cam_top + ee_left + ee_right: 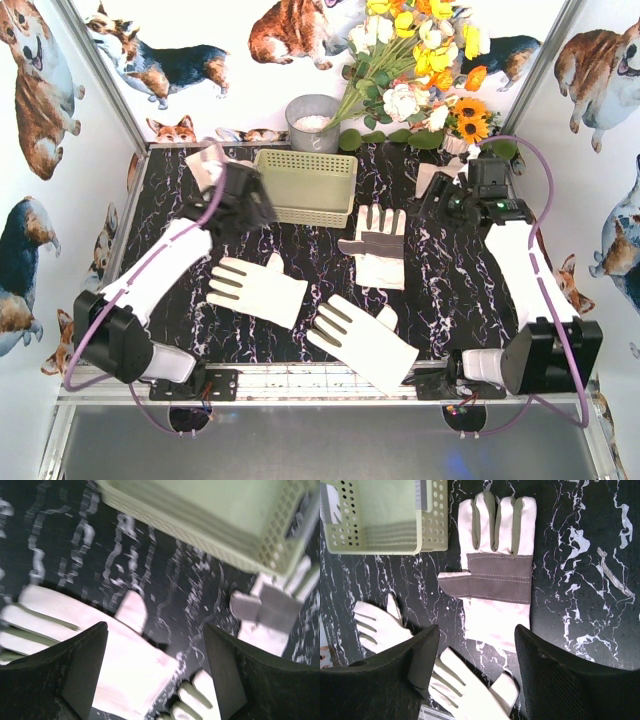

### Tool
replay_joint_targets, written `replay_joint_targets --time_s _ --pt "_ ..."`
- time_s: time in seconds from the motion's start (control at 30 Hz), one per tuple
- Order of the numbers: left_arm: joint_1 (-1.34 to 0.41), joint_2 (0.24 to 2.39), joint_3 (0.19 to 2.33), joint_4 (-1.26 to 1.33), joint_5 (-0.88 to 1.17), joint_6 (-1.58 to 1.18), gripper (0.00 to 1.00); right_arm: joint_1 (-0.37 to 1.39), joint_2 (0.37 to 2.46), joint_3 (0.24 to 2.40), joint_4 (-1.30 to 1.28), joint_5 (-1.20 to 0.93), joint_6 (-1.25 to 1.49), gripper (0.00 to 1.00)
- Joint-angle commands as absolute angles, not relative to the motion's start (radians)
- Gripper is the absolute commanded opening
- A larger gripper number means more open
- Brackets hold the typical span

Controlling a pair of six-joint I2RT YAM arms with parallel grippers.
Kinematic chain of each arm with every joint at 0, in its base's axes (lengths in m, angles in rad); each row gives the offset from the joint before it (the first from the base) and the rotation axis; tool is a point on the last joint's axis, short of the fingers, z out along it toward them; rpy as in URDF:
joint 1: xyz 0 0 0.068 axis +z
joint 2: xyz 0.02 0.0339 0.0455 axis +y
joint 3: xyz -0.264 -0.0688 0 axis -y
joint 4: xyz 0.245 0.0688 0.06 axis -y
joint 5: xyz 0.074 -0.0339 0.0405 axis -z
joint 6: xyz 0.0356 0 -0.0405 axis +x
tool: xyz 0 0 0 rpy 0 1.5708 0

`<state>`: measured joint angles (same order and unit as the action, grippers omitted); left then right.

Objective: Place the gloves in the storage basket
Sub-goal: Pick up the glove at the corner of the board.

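The gloves (pixel 258 290) all lie outside the basket (pixel 310 214), which sits empty near the back edge of the counter (pixel 440 290). The nearest glove (pixel 378 245) lies flat just beside its right front corner. The left fingers (pixel 80 670) and right fingers (pixel 550 675) stand apart, holding nothing. Flat fabric could slip a shallow pinch, or a dangling cuff could catch the rim and drape outside.

You have nothing to read here. The gloves (pixel 372 245), the basket (pixel 312 214) at twelve o'clock and the dog-printed walls (pixel 40 150) show only seams, holes and pictures, with no legible letters, numbers or brand marks.
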<state>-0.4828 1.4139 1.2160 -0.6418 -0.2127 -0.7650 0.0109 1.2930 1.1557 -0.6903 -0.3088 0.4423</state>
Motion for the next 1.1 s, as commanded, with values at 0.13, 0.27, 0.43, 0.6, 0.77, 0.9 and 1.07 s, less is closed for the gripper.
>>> replay_joint_targets --time_s 0.13,0.27,0.43,0.6,0.77,0.9,1.07 --pt "-0.101 1.443 1.201 -0.545 -0.061 -0.69 0.71 0.012 1.179 1.22 -0.742 -0.304 0.411 0.63" --pt "0.027 1.568 1.266 -0.488 -0.005 -0.683 0.68 0.014 1.165 1.215 -0.733 -0.278 0.423 0.63" --pt "0.105 1.767 1.372 -0.438 0.026 -0.686 0.63 0.014 1.168 1.216 -0.723 -0.258 0.449 0.63" --pt "0.158 1.935 1.457 -0.388 0.061 -0.712 0.6 0.02 1.179 1.216 -0.729 -0.234 0.467 0.63" --pt "0.175 2.063 1.553 -0.381 0.101 -0.732 0.55 0.026 1.199 1.225 -0.745 -0.206 0.471 0.63" --pt "0.174 2.115 1.571 -0.347 0.142 -0.759 0.51 0.026 1.215 1.23 -0.743 -0.187 0.475 0.63" --pt "0.173 2.172 1.602 -0.318 0.176 -0.782 0.45 0.028 1.254 1.248 -0.741 -0.186 0.479 0.63"
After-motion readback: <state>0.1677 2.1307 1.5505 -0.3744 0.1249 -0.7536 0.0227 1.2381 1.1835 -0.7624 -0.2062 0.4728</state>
